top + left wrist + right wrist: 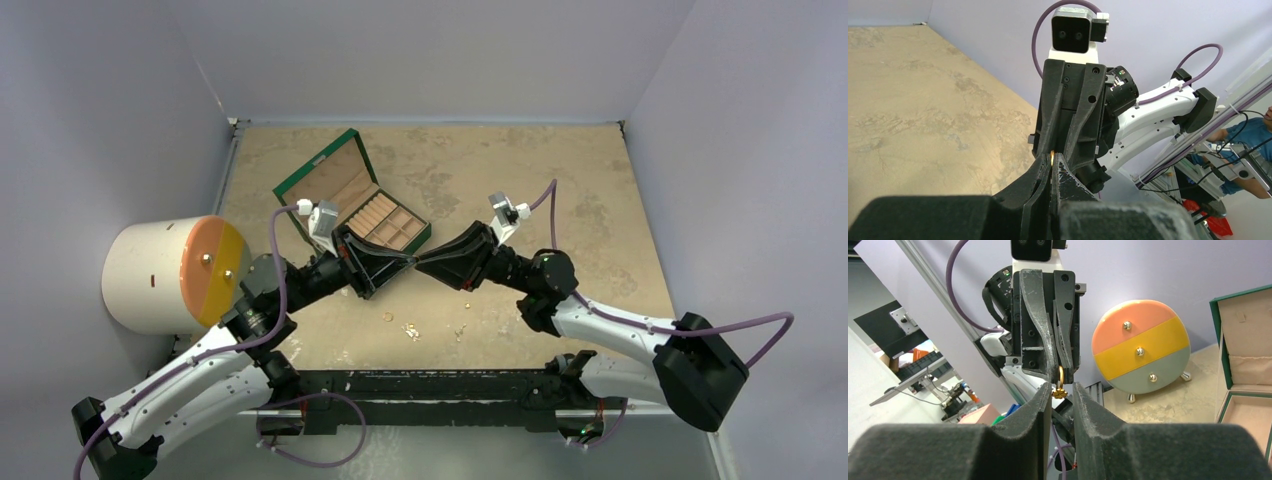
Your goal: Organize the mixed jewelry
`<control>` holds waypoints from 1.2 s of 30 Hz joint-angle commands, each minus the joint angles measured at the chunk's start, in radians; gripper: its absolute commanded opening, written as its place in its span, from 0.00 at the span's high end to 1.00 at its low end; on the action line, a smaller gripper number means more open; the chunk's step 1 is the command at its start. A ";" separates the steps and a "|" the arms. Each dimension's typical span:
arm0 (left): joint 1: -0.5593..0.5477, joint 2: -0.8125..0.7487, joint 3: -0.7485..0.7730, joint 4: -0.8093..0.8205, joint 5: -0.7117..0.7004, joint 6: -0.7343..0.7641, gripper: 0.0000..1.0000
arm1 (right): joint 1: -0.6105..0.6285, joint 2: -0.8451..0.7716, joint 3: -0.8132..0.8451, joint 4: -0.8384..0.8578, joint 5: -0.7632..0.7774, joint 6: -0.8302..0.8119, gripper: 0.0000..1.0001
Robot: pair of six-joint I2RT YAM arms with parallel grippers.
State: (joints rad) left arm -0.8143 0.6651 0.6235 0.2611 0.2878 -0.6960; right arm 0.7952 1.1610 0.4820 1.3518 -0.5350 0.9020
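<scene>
My two grippers meet tip to tip in mid-air above the table's middle. The left gripper (405,262) (1051,155) is shut on a small gold ring with a flower-shaped cluster (1059,393), which shows in the left wrist view only as a gold glint (1051,155). The right gripper (421,262) (1061,384) is open, one finger on each side of the cluster; the cluster is close to one pad, with a gap to the other. More of the mixed jewelry lies loose on the table: a gold hoop (388,316) and small clusters (411,330) (460,333).
The green box (318,170) stands open at the back left with its tan divided tray (386,224) just behind the left gripper. A round white drum with an orange, yellow and grey face (205,270) (1140,352) sits at the left edge.
</scene>
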 commanded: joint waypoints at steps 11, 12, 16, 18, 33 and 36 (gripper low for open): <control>-0.002 -0.001 0.005 0.021 -0.028 0.008 1.00 | -0.005 -0.016 0.006 0.051 0.003 -0.006 1.00; -0.001 -0.003 0.007 0.013 -0.039 0.009 0.94 | -0.005 -0.021 0.008 0.035 0.006 -0.013 1.00; -0.001 -0.021 0.020 -0.045 -0.104 0.018 0.63 | -0.005 -0.051 0.036 -0.072 0.016 -0.066 1.00; -0.001 -0.036 0.033 -0.094 -0.165 0.033 0.51 | -0.005 -0.073 0.065 -0.214 0.033 -0.120 1.00; -0.001 -0.127 0.241 -0.596 -0.712 0.254 0.32 | -0.005 0.137 0.633 -1.271 0.324 -0.626 1.00; -0.001 -0.127 0.254 -0.650 -0.817 0.257 0.32 | -0.005 0.255 0.769 -1.389 0.363 -0.697 1.00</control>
State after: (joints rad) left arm -0.8143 0.5377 0.8337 -0.2794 -0.3305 -0.4931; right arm 0.7918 1.2945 1.1069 0.2325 -0.2764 0.3580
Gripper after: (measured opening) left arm 0.681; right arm 0.030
